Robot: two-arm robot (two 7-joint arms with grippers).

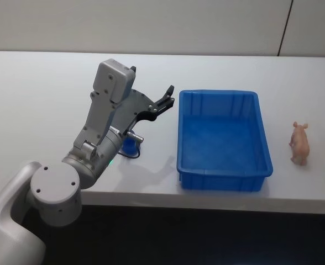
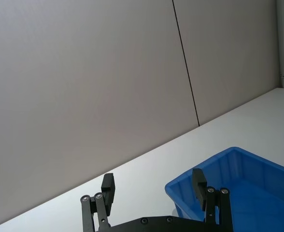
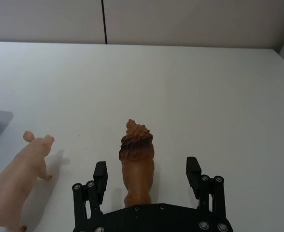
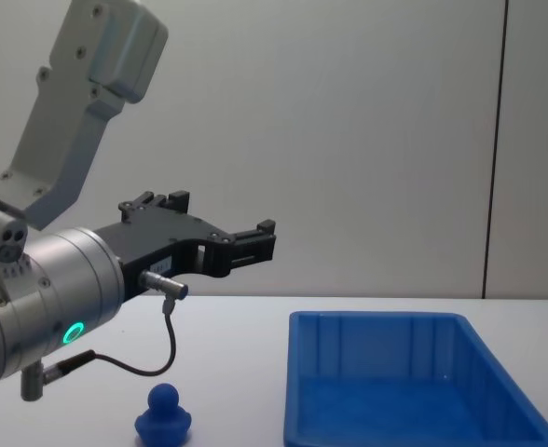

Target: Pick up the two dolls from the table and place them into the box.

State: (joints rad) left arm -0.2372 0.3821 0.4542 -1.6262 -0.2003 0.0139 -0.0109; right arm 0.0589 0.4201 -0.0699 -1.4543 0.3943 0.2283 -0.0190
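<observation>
A pale pink pig-shaped doll (image 1: 299, 144) stands on the white table (image 1: 41, 99), right of the blue box (image 1: 223, 181). In the right wrist view the same pink doll (image 3: 21, 169) stands beside a brown lion-shaped doll (image 3: 137, 159). My right gripper (image 3: 147, 166) is open, with one finger on each side of the brown doll and a gap on both sides. My left gripper (image 1: 168, 96) hangs open and empty above the table, just left of the box's far left corner (image 2: 258, 193). The box interior shows bare blue.
A small blue figure (image 1: 129, 146) sits on the table under my left forearm, also in the chest view as the blue figure (image 4: 164, 416), left of the box (image 4: 376, 345). A grey wall runs behind the table. The table's front edge lies close to the box.
</observation>
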